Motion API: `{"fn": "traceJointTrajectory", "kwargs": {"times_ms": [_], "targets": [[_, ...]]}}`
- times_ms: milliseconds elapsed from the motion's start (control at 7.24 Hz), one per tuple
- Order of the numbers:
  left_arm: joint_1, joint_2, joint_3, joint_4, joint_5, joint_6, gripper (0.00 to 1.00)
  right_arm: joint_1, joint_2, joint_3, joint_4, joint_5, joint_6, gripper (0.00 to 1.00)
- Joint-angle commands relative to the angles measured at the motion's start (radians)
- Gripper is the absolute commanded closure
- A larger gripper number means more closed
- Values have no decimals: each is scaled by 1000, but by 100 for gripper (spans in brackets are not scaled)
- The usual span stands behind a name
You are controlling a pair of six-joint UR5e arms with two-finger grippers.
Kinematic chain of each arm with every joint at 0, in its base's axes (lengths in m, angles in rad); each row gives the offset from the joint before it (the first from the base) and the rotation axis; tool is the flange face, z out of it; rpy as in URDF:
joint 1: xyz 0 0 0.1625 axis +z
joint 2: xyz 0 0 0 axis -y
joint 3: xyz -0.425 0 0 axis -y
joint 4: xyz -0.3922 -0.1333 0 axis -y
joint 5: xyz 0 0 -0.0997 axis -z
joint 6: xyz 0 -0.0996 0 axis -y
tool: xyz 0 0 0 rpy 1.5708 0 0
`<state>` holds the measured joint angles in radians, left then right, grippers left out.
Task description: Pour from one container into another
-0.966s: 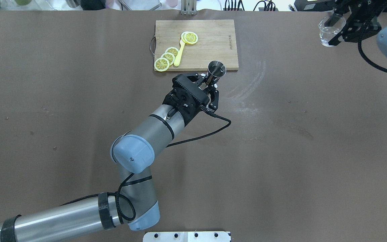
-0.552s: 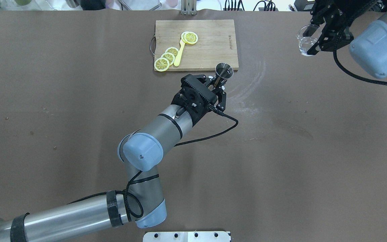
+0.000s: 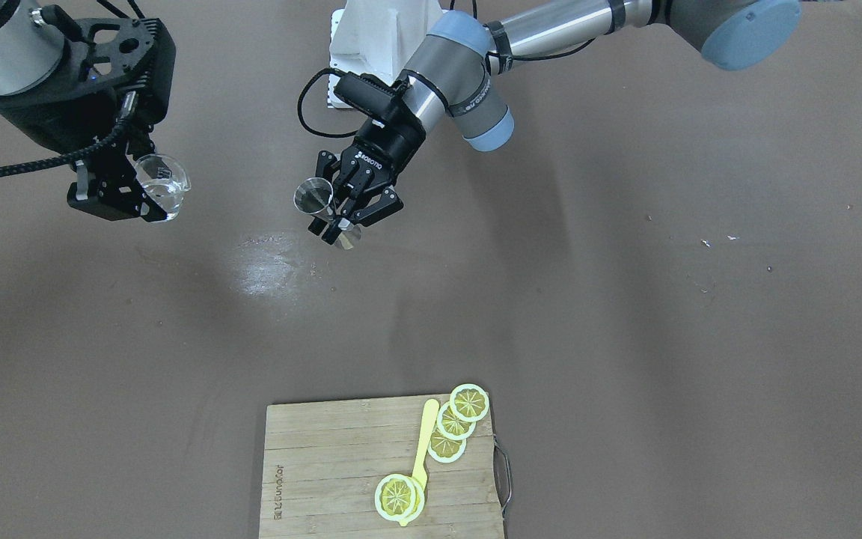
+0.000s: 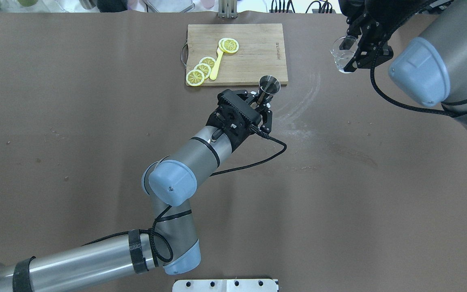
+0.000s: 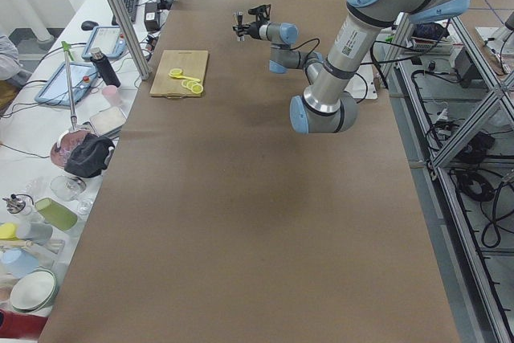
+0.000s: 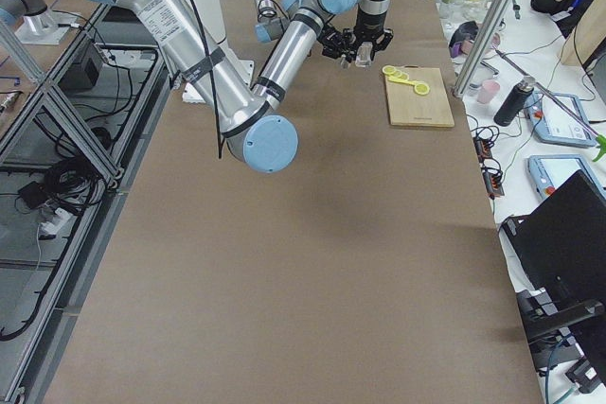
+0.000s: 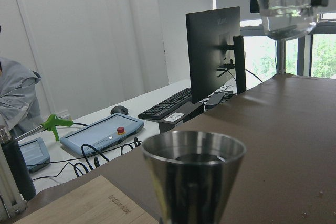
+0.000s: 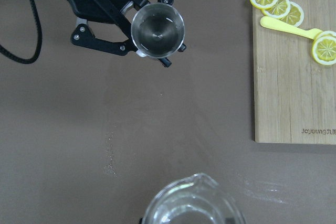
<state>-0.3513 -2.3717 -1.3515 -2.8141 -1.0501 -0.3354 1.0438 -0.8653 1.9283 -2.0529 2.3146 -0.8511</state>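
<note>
**Two vessels held up beside the cutting board**

Both hands are grasping a container, and neither container stands on the brown counter (image 4: 95,101). The left hand (image 4: 263,101) is clenched around the narrow waist of a steel jigger (image 4: 269,84). It holds the jigger upright with its mouth up, just off the corner of the wooden cutting board (image 4: 253,48) that lies nearest the robot on its right side. The right hand (image 4: 352,60) grips a clear glass beaker (image 4: 340,54) with a pouring lip and a little clear liquid in the bottom. That beaker is well apart from the board, out past its right end. In the left wrist view it hangs higher than the jigger's rim. The right wrist view looks down past the beaker's lip to the jigger's open mouth, which lies off to one side and not under the beaker. The board carries several lemon slices (image 4: 203,69) and a yellow spoon (image 4: 216,67), all toward its left end.
</note>
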Motion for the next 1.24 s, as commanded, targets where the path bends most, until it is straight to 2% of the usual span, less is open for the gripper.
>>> {"fn": "traceJointTrajectory", "kwargs": {"times_ms": [0, 276, 552, 966, 1104], "targets": [[0, 3, 2, -2, -1, 9, 100, -25, 66, -47, 0, -17, 35, 100], [0, 3, 2, -11, -1, 9, 100, -60, 101, -52, -13, -84, 37, 100], [0, 3, 9, -16, -2, 6, 100, -73, 141, -77, -16, -87, 41, 100], [2, 3, 26, -53, -8, 7, 100, -116, 199, -77, -124, -168, 26, 100], [2, 3, 26, -53, -8, 7, 100, -128, 215, -77, -165, -208, -35, 100]]}}
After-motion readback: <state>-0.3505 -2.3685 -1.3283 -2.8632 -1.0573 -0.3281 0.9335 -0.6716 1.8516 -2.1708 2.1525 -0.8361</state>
